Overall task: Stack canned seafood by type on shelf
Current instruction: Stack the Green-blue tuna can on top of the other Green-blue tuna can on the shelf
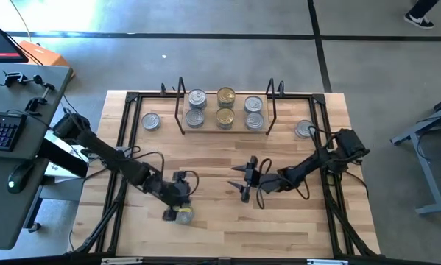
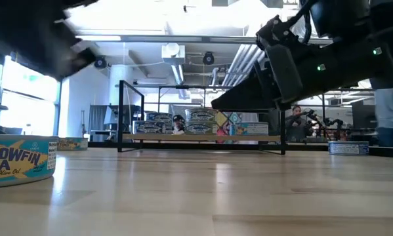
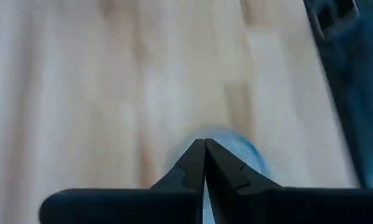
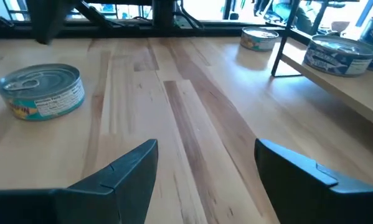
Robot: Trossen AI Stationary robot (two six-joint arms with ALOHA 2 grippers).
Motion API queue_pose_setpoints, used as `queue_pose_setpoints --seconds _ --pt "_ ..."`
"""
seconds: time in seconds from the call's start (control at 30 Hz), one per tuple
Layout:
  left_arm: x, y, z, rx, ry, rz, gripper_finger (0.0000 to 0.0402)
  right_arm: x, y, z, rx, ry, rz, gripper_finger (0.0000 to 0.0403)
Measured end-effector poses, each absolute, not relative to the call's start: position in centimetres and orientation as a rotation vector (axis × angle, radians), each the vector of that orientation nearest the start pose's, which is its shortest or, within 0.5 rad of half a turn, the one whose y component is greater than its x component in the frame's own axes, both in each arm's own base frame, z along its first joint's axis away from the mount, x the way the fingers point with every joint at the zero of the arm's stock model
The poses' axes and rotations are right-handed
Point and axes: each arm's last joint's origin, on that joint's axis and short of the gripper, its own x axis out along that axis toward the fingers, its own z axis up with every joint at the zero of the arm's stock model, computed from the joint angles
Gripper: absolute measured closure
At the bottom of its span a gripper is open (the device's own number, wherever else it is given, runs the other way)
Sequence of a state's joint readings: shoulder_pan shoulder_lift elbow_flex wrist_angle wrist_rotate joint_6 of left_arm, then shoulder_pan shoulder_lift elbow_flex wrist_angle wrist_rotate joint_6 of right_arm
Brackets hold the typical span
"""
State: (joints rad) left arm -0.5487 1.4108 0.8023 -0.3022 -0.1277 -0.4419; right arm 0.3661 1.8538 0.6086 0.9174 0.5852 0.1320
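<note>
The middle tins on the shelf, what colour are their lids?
Gold. The middle tins have gold lids; the others there are silver. The high view shows it best.

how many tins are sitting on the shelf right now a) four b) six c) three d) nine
d) there are nine tins on the shelf, some stacked two high, in two rows of three: silver lids at both ends, such as the silver tin, and gold tins in the middle. Three more tins lie off it on the table.
</note>
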Motion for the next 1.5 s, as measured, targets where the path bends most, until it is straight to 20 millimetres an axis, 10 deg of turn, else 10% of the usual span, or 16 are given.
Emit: queue_pose_setpoints --seconds 0.33,0.63,0.83,1.1,1.5 --pt "21.9 -14.5 15.5 -0.151 1.082 -0.161 0.0401 30.0 9.6 11.2 -0.057 0.298 -0.251 0.0144" --pt "27.5 -12.2 13.2 0.158 0.777 -0.159 0.0401 30.0 9.6 11.2 -0.080 0.308 -0.245 0.0144" --pt "31.3 -9.3 14.3 0.257 0.455 -0.100 0.0401 29.9 9.6 11.0 -0.089 0.328 -0.245 0.0144" --pt "30.1 -10.0 15.7 0.326 0.484 -0.296 0.0398 29.8 10.1 10.9 -0.079 0.336 -0.181 0.0144" --pt "29.5 -12.0 13.4 0.584 0.539 -0.395 0.0274 30.4 8.3 10.9 0.019 0.328 -0.243 0.0144"
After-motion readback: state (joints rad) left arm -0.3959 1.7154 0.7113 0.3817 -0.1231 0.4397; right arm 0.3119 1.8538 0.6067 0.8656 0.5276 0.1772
